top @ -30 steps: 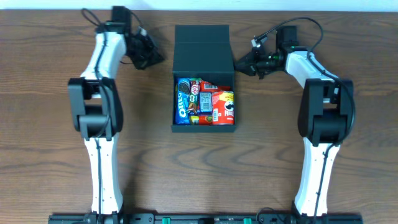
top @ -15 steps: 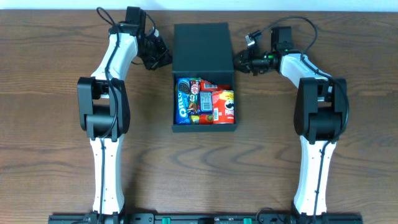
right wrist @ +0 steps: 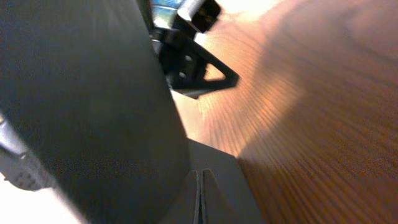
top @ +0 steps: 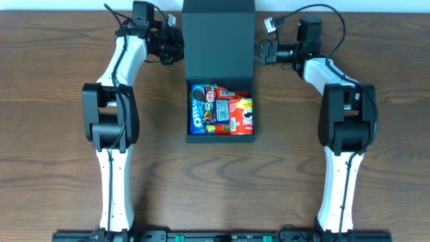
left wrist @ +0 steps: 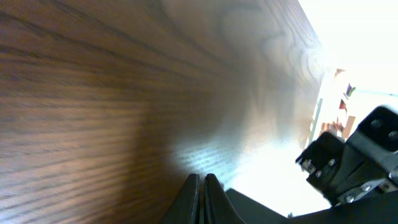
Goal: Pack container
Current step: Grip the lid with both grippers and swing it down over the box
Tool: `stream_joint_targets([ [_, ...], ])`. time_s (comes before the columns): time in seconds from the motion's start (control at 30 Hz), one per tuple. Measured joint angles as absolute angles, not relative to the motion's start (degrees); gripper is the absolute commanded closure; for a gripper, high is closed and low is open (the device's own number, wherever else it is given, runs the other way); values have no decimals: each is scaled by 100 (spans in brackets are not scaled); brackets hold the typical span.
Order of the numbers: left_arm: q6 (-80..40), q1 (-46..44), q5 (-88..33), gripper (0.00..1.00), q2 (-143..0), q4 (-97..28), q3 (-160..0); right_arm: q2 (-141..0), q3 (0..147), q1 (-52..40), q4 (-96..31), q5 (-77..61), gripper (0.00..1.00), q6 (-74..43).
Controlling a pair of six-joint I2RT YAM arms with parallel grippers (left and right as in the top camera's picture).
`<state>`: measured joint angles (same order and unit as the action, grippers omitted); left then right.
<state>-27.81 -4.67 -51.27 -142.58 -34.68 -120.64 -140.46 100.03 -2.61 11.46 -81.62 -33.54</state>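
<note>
Overhead, the snack-filled container (top: 220, 139) sat with its lid (top: 218, 40) raised between the left gripper (top: 176, 47) and right gripper (top: 259, 54), both clamped shut, holding nothing.

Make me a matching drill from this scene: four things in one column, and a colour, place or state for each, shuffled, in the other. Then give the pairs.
Column one
1. lid
2. Oreo packet
3. red packet
4. left gripper

Column two
A. blue, at the left end of the box
B. shut, beside the lid
C. dark, at the box's far end
D. at the box's right side

Pairs: 1-C, 2-A, 3-D, 4-B
</note>
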Motion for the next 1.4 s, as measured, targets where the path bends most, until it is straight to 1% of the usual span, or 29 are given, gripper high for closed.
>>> stream_joint_targets([
  [0.07, -2650, -473, -5216, 94, -14256, -3538, -12081, -14046, 10001, -261, 1721, -8315, 99, -3688],
  [0.17, -2386, -473, -5256, 94, -14219, -3590, -12088, -14046, 10001, -263, 3116, -8556, 98, -4515],
  [0.3, -1881, -473, -5249, 95, -13839, -3782, -12088, -14044, 10036, -261, 5607, -8768, 98, -6163],
  [0.37, -1640, -473, -5249, 94, -13552, -3931, -12090, -14040, 10051, -266, 6549, -8812, 98, -6921],
  [0.4, -1435, -475, -5231, 94, -13314, -4106, -12099, -14040, 10053, -266, 7142, -8855, 98, -7529],
  [0.6, -425, -550, -5210, 94, -12726, -4906, -12226, -14040, 10055, -303, 8582, -8860, 98, -9325],
  [0.7, 47, -635, -5210, 94, -12682, -5297, -12226, -14040, 10053, -322, 8844, -8858, 98, -9821],
  [0.8, 556, -729, -5207, 94, -12682, -5714, -12228, -14040, 10053, -375, 8858, -8858, 98, -10055],
  [1.1, 1640, -843, -4735, 94, -12567, -6582, -12228, -14040, 10053, -495, 8866, -8858, 98, -10230],
  [1.4, 2482, -913, -3938, 94, -12180, -7052, -12226, -14040, 10053, -556, 8868, -8858, 98, -10265],
])
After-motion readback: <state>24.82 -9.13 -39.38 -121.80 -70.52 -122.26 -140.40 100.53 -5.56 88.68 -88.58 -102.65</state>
